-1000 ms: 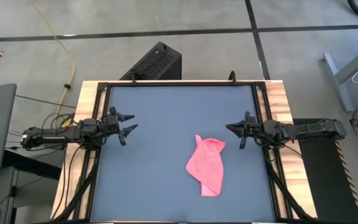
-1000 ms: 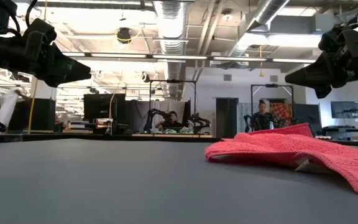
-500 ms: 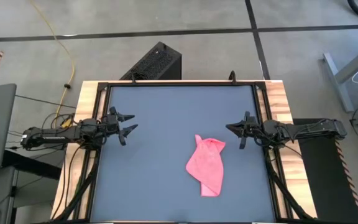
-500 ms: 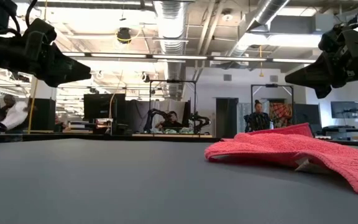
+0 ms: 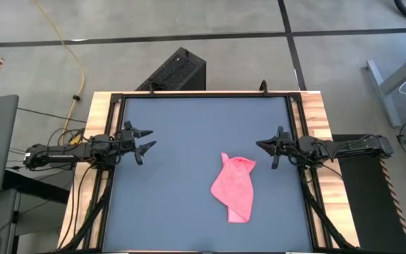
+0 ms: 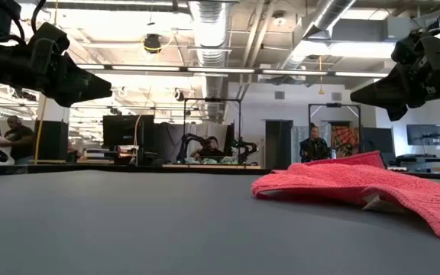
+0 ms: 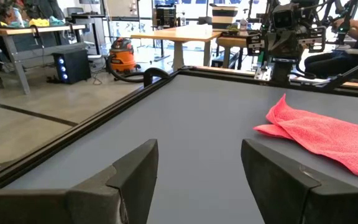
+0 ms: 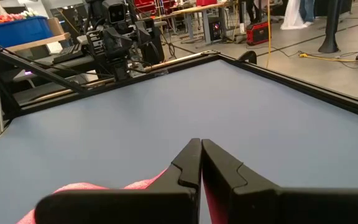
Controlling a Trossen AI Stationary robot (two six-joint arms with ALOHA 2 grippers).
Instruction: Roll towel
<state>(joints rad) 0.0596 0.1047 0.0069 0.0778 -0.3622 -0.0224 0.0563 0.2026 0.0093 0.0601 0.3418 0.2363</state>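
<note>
Towel (image 5: pixel 234 187) crumpled nr table's (image 5: pixel 182 212) right edge — left claw (image 5: pixel 144 143) half open, right claw (image 5: pixel 266 149) pinched empty.

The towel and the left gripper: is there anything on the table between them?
No. In the high view, only bare table lies between the left gripper and the towel.

Towel (image 5: pixel 234 188): one, pink. Table (image 5: pixel 189 127): one, dark grey. Arms: two, each with one gripper, left gripper (image 5: pixel 145 144) and right gripper (image 5: pixel 262 146). Black box (image 5: pixel 174 71) on the floor beyond the table: one. Yellow cable (image 5: pixel 68 49) on the floor: one. People in the room behind, low view: perhaps three, too small to count surely.
</note>
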